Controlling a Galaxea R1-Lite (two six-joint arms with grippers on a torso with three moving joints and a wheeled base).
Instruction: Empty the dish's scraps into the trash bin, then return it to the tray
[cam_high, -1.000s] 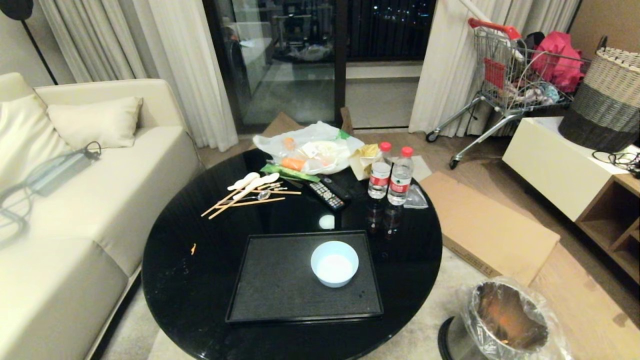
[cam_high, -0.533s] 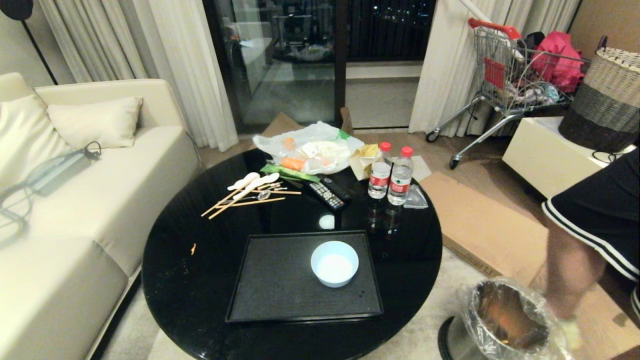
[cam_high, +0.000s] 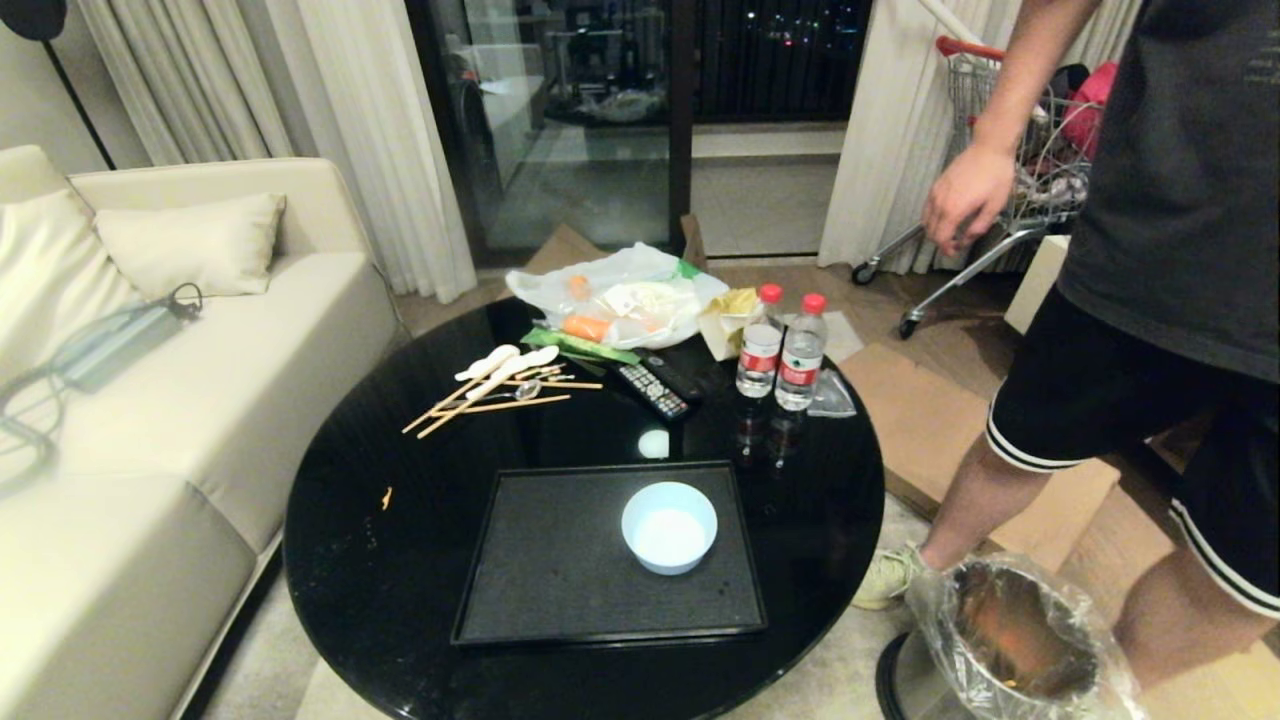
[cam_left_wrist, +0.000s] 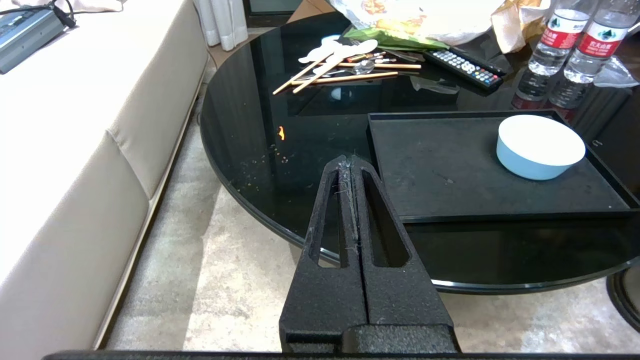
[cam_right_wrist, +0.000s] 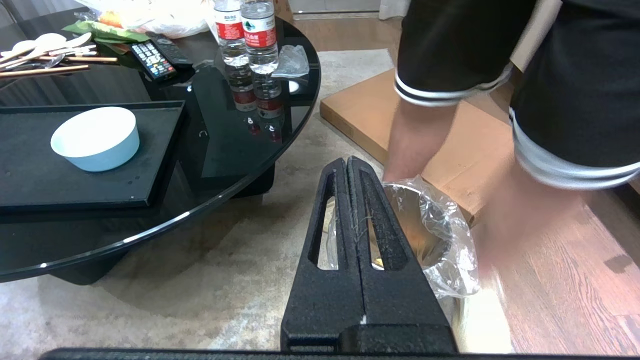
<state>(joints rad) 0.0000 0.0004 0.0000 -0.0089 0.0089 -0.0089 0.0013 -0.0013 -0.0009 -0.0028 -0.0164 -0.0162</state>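
The dish (cam_high: 669, 526), a small pale blue-white bowl, stands upright on the right half of the black tray (cam_high: 560, 570) on the round table. Its inside looks plain white, and the scraps are out of view. The trash bin (cam_high: 1015, 640), shiny metal with a clear bag, stands on the floor at the table's front right. Neither arm reaches into the head view. My left gripper (cam_left_wrist: 348, 160) is shut and empty, off the table's near edge, with the dish (cam_left_wrist: 541, 146) ahead. My right gripper (cam_right_wrist: 346, 161) is shut and empty over the rug, just in front of the bin (cam_right_wrist: 430, 225).
A person (cam_high: 1150, 260) stands right beside the bin, one shoe (cam_high: 885, 578) against it. Two water bottles (cam_high: 782, 345), a remote (cam_high: 655, 390), chopsticks and spoons (cam_high: 500, 385) and a food bag (cam_high: 620, 295) crowd the table's far half. An orange fleck (cam_high: 386, 496) lies left of the tray. A sofa (cam_high: 150, 400) runs along the left.
A person has walked in from the right and now stands next to the bin. The dish, the tray and both grippers have stayed where they were.
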